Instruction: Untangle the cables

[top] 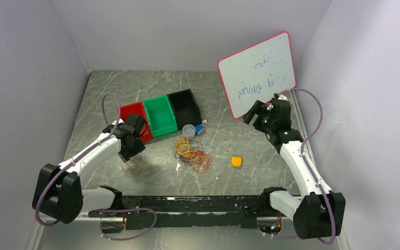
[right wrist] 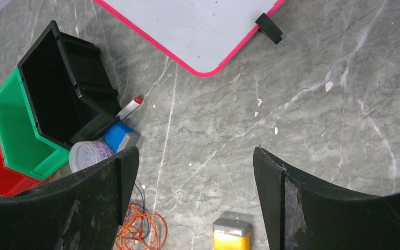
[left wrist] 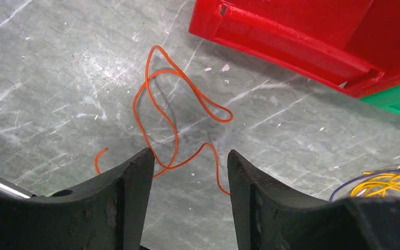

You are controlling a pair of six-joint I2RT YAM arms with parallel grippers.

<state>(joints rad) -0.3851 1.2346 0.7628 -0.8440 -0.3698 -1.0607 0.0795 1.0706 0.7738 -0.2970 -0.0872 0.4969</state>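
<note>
The tangle of orange, yellow and dark purple cables (top: 190, 152) lies on the grey table in front of the bins. One orange cable (left wrist: 159, 104) lies apart from it in loose loops, left of the tangle (top: 133, 165). My left gripper (left wrist: 190, 152) hovers over this orange cable with its jaws open; the cable runs across the table under the gap, touching neither finger. Yellow and purple strands (left wrist: 390, 182) show at the right edge. My right gripper (right wrist: 195, 151) is open and empty, held high near the whiteboard (top: 253, 115), with the tangle's orange loops (right wrist: 143, 229) below its left finger.
Red (top: 135, 117), green (top: 160, 115) and black (top: 185, 108) bins stand in a row at the back. A clear cup (top: 188, 130) and a blue item (right wrist: 119, 136) sit by the black bin. A yellow block (top: 236, 161) lies to the right. A pink-framed whiteboard (top: 258, 73) leans at the back right.
</note>
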